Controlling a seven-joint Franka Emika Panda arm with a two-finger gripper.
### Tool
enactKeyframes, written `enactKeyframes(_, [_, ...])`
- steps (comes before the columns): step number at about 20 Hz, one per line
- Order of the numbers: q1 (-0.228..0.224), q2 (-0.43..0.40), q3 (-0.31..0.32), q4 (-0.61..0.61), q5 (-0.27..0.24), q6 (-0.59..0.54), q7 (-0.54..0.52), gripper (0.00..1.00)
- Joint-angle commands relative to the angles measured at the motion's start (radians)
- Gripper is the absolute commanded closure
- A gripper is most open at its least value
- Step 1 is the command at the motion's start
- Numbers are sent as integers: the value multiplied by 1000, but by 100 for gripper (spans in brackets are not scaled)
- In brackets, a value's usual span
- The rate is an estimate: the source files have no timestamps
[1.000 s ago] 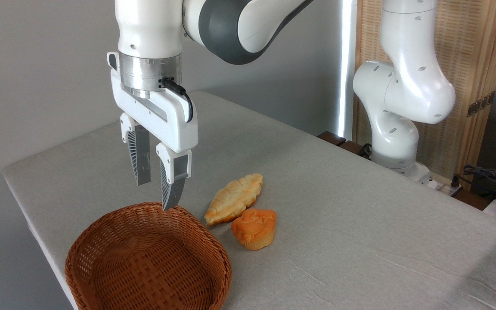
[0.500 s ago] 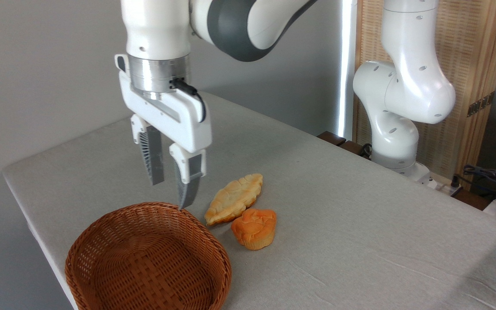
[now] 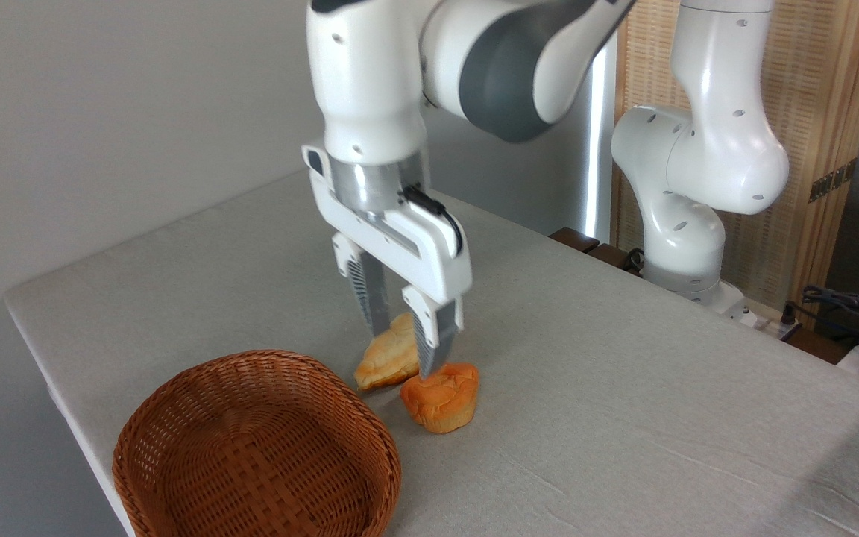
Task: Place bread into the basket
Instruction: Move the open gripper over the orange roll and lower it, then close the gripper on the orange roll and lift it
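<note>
Jaws apart, holding nothing — that is how we are seeing our gripper (image 3: 405, 350) in the one camera view we have. It is hanging low over the table (image 3: 623, 388), pointing down, with one finger (image 3: 371, 298) behind and one finger in front.

We are looking for the bread (image 3: 441, 395). It is the little orange bun with the lumpy top, sitting on the table just right of the basket (image 3: 250, 455) and not in it yet. The front fingertip is showing right at the bun's top left edge, but we cannot tell if it is touching. The bun is lying a bit to the right of the gap and nearer to the camera.

Between the fingers we are mostly seeing the pale flat pastry (image 3: 388, 358), which is sitting right beside the bun. That is the wrong one! We are thinking the gripper needs to slide a little right and toward the camera, so the gap sits over the bun. The bun looks round and chunky, so no side looks much longer.
</note>
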Motion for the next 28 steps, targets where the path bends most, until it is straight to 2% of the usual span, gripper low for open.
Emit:
enactKeyframes(1, [-7,-27,20,-52,13,4,60,0])
enactKeyframes(6, [-7,-15,23,-71,20,9,93,0])
enactKeyframes(8, [-7,-11,23,-73,69,10,93,0])
enactKeyframes(28, [-17,69,22,-73,74,50,92,0])
